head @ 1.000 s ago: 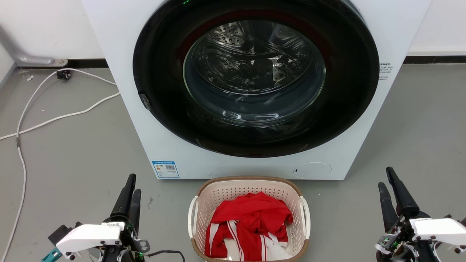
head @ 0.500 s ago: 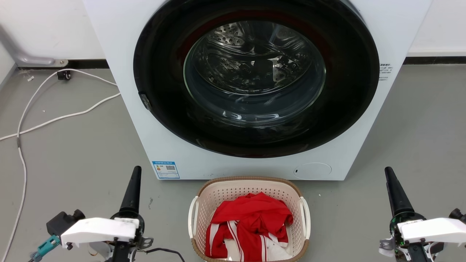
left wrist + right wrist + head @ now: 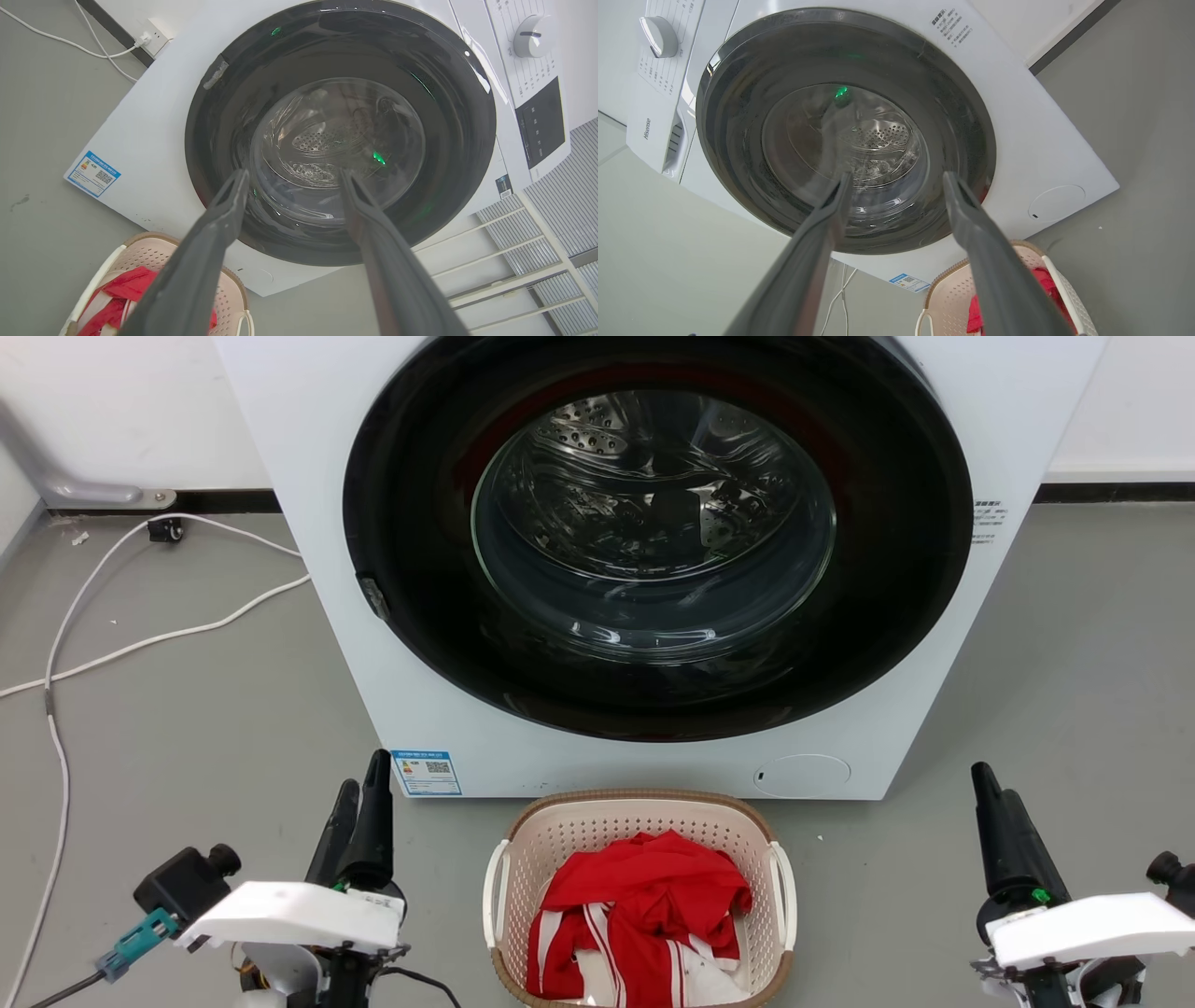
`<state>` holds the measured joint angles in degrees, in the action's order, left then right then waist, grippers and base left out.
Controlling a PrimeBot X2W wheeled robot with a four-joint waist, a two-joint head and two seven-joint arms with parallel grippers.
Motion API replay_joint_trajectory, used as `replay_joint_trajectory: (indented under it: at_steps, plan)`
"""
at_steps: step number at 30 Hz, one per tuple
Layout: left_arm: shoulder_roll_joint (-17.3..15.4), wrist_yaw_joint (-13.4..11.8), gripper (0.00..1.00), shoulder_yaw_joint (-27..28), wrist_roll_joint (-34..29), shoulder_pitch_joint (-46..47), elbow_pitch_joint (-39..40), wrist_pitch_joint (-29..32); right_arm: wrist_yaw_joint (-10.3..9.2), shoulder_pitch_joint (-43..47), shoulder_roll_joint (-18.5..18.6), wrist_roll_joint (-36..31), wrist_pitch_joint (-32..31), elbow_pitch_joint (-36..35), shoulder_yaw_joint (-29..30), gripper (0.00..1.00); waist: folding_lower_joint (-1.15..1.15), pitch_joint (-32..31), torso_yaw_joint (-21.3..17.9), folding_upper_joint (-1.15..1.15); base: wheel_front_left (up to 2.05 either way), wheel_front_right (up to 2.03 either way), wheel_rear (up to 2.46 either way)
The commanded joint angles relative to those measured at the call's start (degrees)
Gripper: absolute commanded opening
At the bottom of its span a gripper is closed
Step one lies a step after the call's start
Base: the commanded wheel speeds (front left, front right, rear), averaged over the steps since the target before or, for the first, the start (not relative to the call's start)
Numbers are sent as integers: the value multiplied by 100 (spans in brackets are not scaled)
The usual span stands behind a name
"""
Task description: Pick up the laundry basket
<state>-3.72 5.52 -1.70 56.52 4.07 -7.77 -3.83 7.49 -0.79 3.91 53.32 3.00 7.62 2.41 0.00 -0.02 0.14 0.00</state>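
My left gripper (image 3: 362, 773) is spread and empty, the cream perforated plastic laundry basket with brown woven-look rim (image 3: 579, 826) sits to its right, and beyond that my right gripper (image 3: 990, 782) is spread too.
I judge the basket light and fairly stiff, and the red-and-white garment (image 3: 644, 896) inside soft, adding little weight. I'd hook the white side handles (image 3: 492, 891), one facing each gripper, and lift level.
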Motion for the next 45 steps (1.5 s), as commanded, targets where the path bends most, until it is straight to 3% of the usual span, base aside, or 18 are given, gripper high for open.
replay_joint_trajectory:
  at_steps: [1, 24, 45]
  plan:
    - [-21, -10, 100, -26, -174, 49, 96, -62, 0, -7, 16, -173, 29, -118, -19, 100, 0, 1, 2, 0, 0, 0, 0]
    - [-11, -129, 100, -259, -2189, -1, -63, -433, 0, 229, -26, -2206, 61, -476, -80, 100, 0, -38, 55, 0, 0, 0, 0]
    - [13, -240, 100, -335, -3388, -31, -190, -712, 0, 411, -61, -3624, 125, -636, -65, 100, 0, -80, 94, 0, 0, 0, 0]
